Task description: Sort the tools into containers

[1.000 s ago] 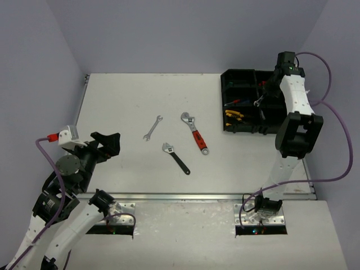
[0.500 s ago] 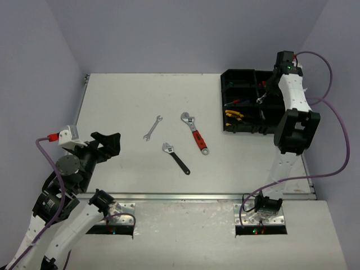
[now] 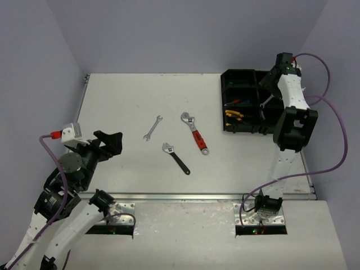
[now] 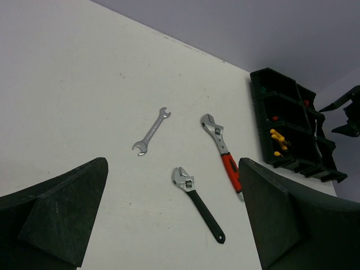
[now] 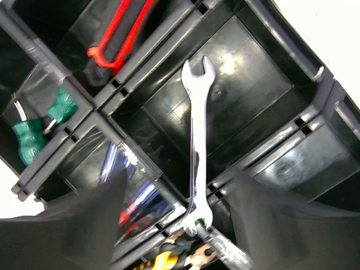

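Note:
My right gripper hangs open over the black organiser tray at the back right. In the right wrist view a silver wrench lies free between my blurred fingers, stretched across a bare compartment with its near end on a divider. Three tools lie on the table: a small silver wrench, a red-handled adjustable wrench and a black-handled adjustable wrench. My left gripper stands wide open at the near left, apart from them.
Neighbouring compartments hold a red-handled tool, green screwdrivers, blue and red screwdrivers and yellow pliers. Purple walls close in the table at the back and on both sides.
My right gripper has opened and let go of the silver wrench, which now rests in the tray. The left arm has shifted only slightly.

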